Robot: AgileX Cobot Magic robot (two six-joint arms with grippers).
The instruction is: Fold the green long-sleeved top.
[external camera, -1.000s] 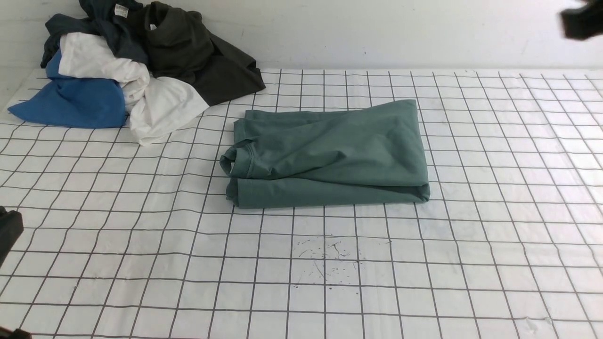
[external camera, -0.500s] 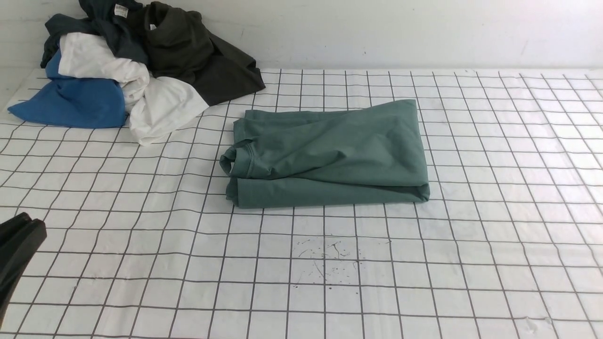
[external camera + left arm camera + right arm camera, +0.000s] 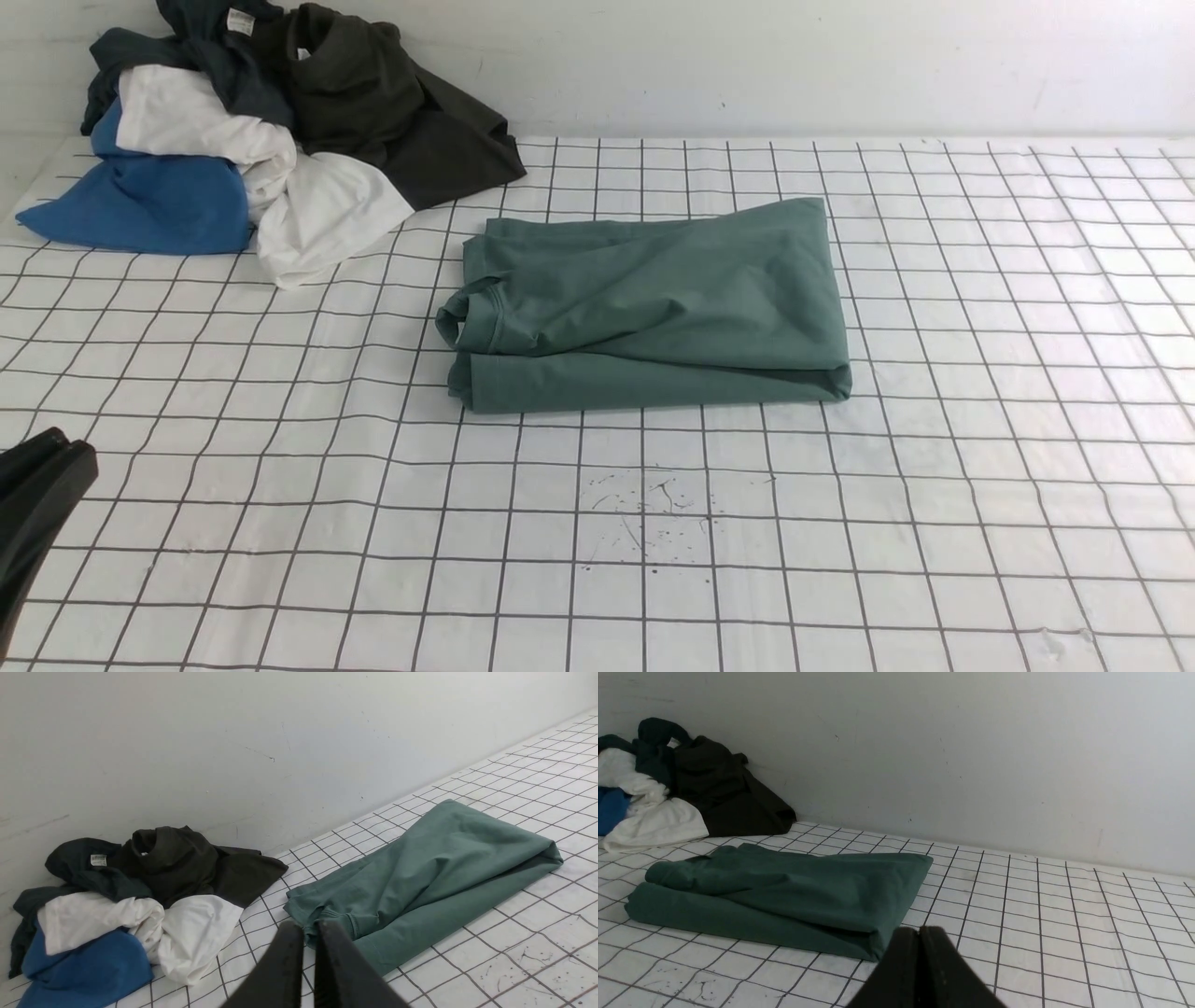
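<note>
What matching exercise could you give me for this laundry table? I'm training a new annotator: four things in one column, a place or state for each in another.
Column one:
1. sage-green cotton long-sleeved top
2. bright blue cloth
3. dark olive-black garment
4. left gripper

Column two:
A. shut, holding nothing
B. folded into a rectangle mid-table
C. at the far-left pile's near left edge, under white fabric
D. crumpled against the back wall, on the pile's right side

Pairs: 1-B, 2-C, 3-D, 4-A
</note>
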